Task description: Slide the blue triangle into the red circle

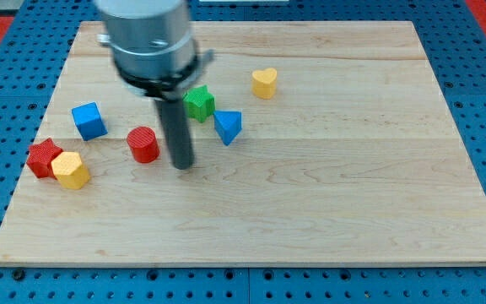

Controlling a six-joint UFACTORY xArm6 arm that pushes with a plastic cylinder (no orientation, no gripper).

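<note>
The blue triangle (228, 127) lies on the wooden board right of centre-left. The red circle (143, 143) stands to its left, with a gap between them. My tip (182, 165) rests on the board in that gap, just right of the red circle and left of and below the blue triangle, touching neither. The rod rises to the arm's grey body (146, 38) at the view's top.
A green star block (198, 102) sits just above-left of the blue triangle. A yellow heart (265, 83) lies further up right. A blue cube (89, 120), a red star (44, 157) and a yellow hexagon (72, 170) sit at the left. The board (353, 203) ends on a blue pegboard.
</note>
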